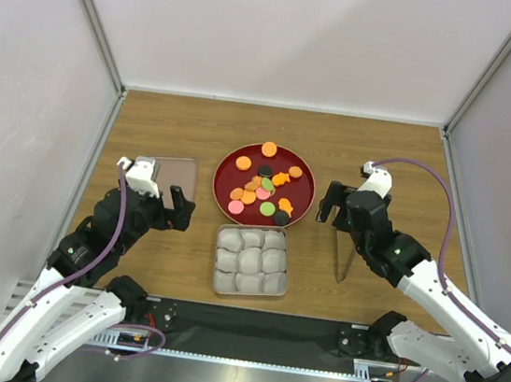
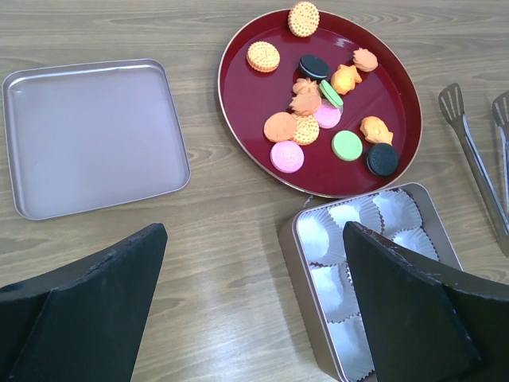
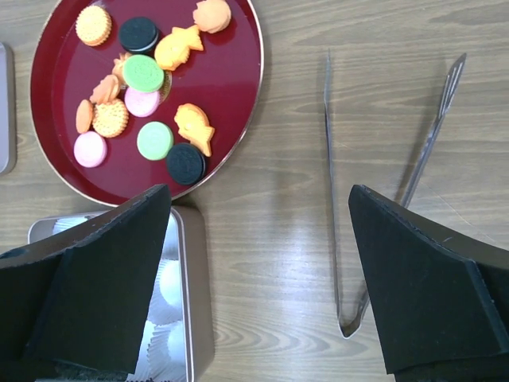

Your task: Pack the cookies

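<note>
1. Black fingers of the left gripper [image 2: 253, 239] fill the bottom of its wrist view. They are spread wide, with nothing between them but bare table [image 2: 223, 294] and a corner of the tin [image 2: 290, 247].
2. On my other arm the right gripper [image 3: 258, 199] gapes just as wide and carries nothing (it hangs over the wood between plate and tongs).
3. Just right of the plate the tongs [image 3: 332, 191] lie flat on the table, joined end toward the arm bases. Their arms are sprung apart and pinch nothing.
4. All the cookies [image 2: 305, 130] sit on the red plate [image 2: 246, 87], mid-table and just beyond the tin. Most are bunched together and a few overlap, while two orange ones lie alone near the far rim.
5. None of the paper cups [image 2: 350, 215] in the tin holds a cookie, so I judge packing has not begun. A flat metal tray [image 2: 91, 131], likely the lid, lies to the left.
6. I expect the cookies to be light, stiff little discs that could skate on that glossy plate.
7. Because they lie flat, I would straddle one and close on its opposite edges, low against the plate. A pinch from above the face gives nothing to hold.
8. I would start with the loners, since the overlapping ones may drag their neighbours along.
9. If they are real biscuit, a hard squeeze could chip them.
</note>
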Available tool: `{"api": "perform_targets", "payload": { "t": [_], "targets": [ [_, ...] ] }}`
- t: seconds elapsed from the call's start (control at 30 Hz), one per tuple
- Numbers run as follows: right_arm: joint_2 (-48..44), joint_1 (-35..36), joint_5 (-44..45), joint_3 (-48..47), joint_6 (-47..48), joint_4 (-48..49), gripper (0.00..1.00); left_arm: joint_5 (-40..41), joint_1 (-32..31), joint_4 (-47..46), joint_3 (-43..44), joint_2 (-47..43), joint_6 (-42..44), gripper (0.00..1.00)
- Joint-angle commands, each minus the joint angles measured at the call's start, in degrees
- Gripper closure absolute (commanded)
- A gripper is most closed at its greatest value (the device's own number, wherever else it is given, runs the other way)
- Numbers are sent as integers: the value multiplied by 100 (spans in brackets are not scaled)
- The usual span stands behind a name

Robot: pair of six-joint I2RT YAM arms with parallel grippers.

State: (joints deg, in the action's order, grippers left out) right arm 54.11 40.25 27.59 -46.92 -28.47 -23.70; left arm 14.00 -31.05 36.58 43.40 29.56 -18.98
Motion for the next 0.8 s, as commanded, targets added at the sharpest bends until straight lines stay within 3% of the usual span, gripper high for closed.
{"api": "perform_targets", "payload": {
  "t": [0.0, 0.3, 0.53, 0.77],
  "targets": [
    [-41, -26, 167, -265, -36, -125, 0, -90, 20, -160, 81, -38, 88, 0],
    [196, -175, 405, -424, -53, -828, 0, -108, 20, -169, 81, -56, 105, 0],
    [548, -922, 97, -196, -343, -1171, 0, -134, 20, -160, 64, -38, 123, 0],
    [749, -1265, -377, 376, -519, -645, 1, -222, 20, -177, 64, -3, 149, 0]
  ]
}}
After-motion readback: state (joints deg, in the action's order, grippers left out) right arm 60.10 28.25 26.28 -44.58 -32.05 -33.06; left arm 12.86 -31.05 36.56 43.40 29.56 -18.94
